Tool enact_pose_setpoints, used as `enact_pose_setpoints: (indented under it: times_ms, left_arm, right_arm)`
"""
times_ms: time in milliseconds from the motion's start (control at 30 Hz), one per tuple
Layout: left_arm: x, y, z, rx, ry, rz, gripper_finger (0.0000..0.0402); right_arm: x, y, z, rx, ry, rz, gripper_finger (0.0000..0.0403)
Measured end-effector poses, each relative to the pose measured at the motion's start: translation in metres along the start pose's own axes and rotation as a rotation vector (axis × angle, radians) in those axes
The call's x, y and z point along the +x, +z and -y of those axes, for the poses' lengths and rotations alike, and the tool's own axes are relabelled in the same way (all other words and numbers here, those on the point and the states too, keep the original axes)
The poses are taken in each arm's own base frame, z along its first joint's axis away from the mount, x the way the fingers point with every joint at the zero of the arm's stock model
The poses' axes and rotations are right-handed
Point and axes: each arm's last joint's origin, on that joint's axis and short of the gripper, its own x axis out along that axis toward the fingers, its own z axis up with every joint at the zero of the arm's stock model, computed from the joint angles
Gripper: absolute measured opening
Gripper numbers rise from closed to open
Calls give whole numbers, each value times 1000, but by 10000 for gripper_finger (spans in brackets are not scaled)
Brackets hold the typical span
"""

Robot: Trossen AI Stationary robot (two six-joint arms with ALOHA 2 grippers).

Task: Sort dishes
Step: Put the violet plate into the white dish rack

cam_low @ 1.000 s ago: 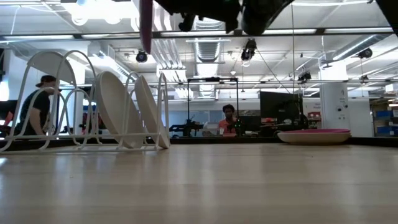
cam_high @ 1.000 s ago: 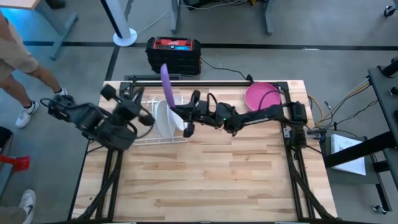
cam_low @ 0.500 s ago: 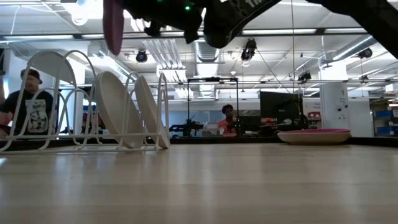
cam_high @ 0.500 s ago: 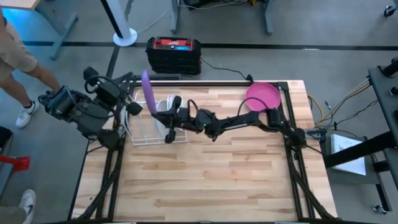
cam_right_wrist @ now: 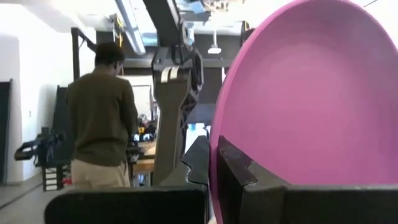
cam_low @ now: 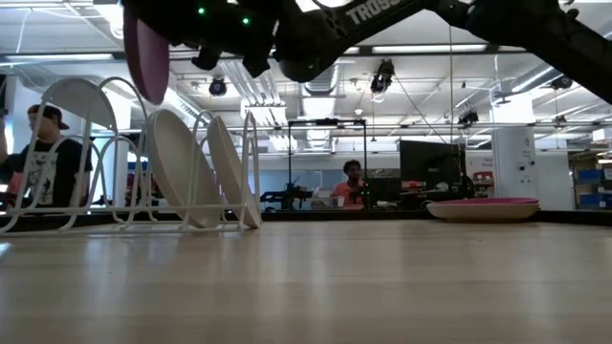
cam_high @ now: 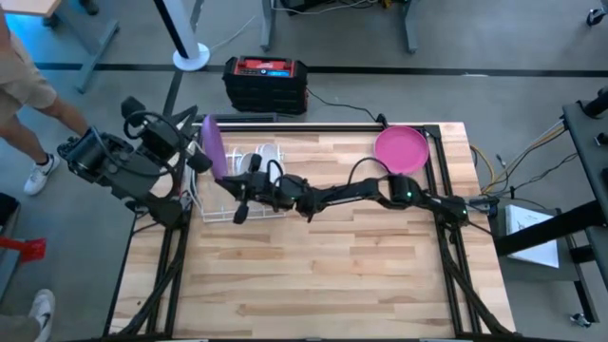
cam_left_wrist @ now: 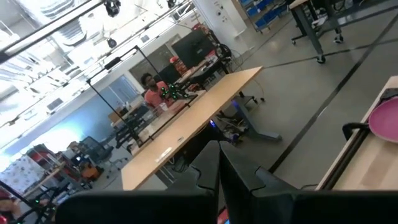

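Observation:
A purple plate (cam_high: 211, 147) hangs on edge above the left part of the white wire rack (cam_high: 256, 204), with my right gripper (cam_high: 231, 180) shut on it. In the low view the purple plate (cam_low: 145, 57) is above the rack's wire loops (cam_low: 105, 143). Two white plates (cam_low: 177, 167) lean on their edges in the rack's slots. A pink plate (cam_high: 399, 147) lies flat at the table's far right. My left gripper (cam_left_wrist: 219, 158) is shut on nothing, off the table's left edge beside the rack. My right gripper pinches the purple plate's rim (cam_right_wrist: 219, 140) between its two fingers, one finger (cam_right_wrist: 196, 158) on each face. The fingers reach about level from the table's right. The plate stands on edge ahead of the fingers, lifted clear of the rack.
A red and black box (cam_high: 264, 81) sits on the floor beyond the far edge. A person (cam_high: 24, 85) stands at the left of the table. Bare wood fills the table's near half (cam_high: 313, 275).
My right gripper has carried the purple plate toward the table's left edge, across the rack, and a little lower; the plate stays on edge. My left arm has drawn back from the rack toward the left edge.

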Motion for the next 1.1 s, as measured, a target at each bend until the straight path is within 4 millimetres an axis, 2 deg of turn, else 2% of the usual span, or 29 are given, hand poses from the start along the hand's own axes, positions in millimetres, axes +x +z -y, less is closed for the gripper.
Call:
enact_pose_setpoints:
  times_ms: [467, 733, 1100]
  left_arm:
    - [0, -11, 3, 27, -51, -15, 0]
    - [0, -11, 4, 30, -51, -15, 0]
    - [0, -11, 5, 30, -51, -16, 0]
  right_arm:
    - [-4, -35, -2, -16, -20, -70, 0]
    - [-6, -45, -5, -7, -15, -87, 0]
    - [-7, -46, -11, -5, -5, -96, 0]
